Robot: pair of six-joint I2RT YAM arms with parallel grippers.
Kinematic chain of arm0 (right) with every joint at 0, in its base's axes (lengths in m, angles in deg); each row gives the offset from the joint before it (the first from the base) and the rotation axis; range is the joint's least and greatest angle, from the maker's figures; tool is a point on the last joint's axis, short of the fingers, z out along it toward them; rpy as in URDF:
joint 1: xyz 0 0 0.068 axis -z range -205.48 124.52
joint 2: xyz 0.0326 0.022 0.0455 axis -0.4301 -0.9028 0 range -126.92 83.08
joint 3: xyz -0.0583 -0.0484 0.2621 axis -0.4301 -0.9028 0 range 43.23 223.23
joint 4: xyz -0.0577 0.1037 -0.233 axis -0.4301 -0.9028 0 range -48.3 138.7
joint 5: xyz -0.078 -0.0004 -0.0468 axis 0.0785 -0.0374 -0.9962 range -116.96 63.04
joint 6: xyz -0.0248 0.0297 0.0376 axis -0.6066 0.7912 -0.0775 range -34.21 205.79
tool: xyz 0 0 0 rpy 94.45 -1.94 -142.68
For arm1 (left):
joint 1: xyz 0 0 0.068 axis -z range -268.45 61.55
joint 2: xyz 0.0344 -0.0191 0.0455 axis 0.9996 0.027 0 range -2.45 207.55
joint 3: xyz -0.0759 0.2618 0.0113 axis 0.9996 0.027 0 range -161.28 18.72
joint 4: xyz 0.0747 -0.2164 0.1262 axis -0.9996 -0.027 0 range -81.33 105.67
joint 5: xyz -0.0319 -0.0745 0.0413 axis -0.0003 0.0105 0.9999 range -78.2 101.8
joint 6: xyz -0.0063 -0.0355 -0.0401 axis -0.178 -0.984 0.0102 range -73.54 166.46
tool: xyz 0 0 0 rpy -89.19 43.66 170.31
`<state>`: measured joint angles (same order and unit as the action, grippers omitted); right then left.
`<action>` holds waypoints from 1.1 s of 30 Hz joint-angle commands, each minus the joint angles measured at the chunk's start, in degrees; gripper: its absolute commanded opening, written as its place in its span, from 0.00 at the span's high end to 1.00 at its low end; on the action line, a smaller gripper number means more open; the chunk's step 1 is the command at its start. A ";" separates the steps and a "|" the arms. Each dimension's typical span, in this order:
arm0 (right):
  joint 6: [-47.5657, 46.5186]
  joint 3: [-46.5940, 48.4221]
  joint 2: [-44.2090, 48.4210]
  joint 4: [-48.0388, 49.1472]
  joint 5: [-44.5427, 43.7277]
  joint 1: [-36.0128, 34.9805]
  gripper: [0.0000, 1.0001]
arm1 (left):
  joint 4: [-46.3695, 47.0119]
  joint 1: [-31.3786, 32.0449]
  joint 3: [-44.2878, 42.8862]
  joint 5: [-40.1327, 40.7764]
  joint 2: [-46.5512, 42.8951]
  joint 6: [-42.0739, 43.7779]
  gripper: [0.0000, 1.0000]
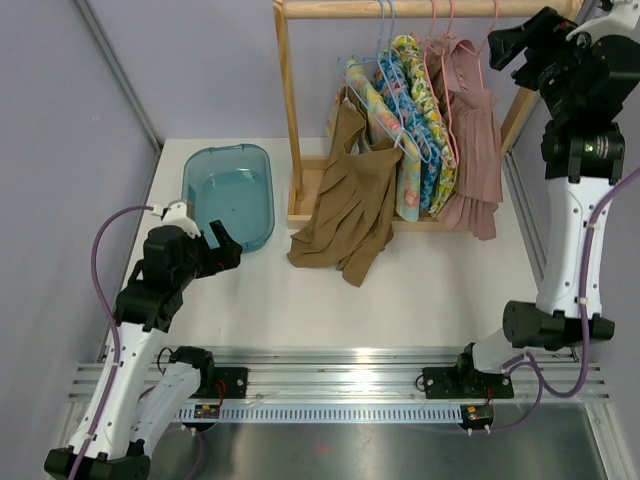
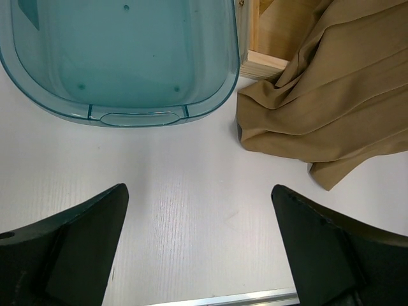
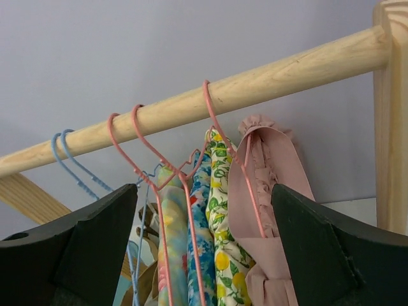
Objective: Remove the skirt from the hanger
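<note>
Honestly, the tan pleated skirt (image 1: 345, 200) is taken to be the target, since the other pieces on the rack look like floral garments (image 1: 415, 115) and a pink ruffled dress (image 1: 475, 130). It's found at the left end of the row. Its upper part is bunched against the florals and what looks like a pale blue hanger (image 1: 403, 140), and the rest is spilled over the rack's base board (image 1: 297, 212) onto the table (image 1: 440, 290), just right of the teal tub (image 1: 230, 190). Whether it's properly hooked to that hanger can't be told from above.

Nothing is held by either arm. The left gripper (image 1: 226, 247) is parked low over the table with its jaws spread wide, and the skirt's lower folds (image 2: 331, 89) are seen ahead and to the right in its wrist view. The right gripper (image 1: 503, 47) is up high near the wooden rail (image 3: 268, 80), jaws also wide apart and empty, with the hanger hooks (image 3: 207, 95) seen right in front of it.

As for handling, soft, light, floppy fabric is expected, so it'll probably be dragged and bunched rather than lifted as one piece. A pinch on a thick gathered fold near the top edge, close to the hanger, is reckoned the safest bet, since a single thin layer could easily be lost from the pads. The hanger looks thin and light too, so it may get pulled along or swung on the rail unless it's steadied by the other gripper.
</note>
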<state>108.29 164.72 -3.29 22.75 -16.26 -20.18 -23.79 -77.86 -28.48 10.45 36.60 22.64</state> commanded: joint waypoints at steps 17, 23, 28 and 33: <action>-8.35 9.72 -19.18 -2.43 -5.60 -10.57 0.33 | 1.58 1.01 0.18 -0.06 -1.96 -0.18 0.02; -8.61 12.28 -22.09 -3.05 -7.79 -11.63 0.38 | 0.97 2.68 0.09 1.17 -2.57 -0.44 0.02; -7.92 7.91 -18.67 -1.21 -7.29 -11.72 0.31 | 0.88 3.03 0.00 1.08 -2.57 -0.44 0.02; -6.42 2.44 -10.94 2.93 -0.16 -11.72 0.14 | 0.97 3.03 0.09 1.08 -2.40 -0.53 0.02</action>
<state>101.45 168.09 -21.26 20.67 -21.14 -31.48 -23.90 -75.04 -28.48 10.96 34.69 22.43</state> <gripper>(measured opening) 0.800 0.984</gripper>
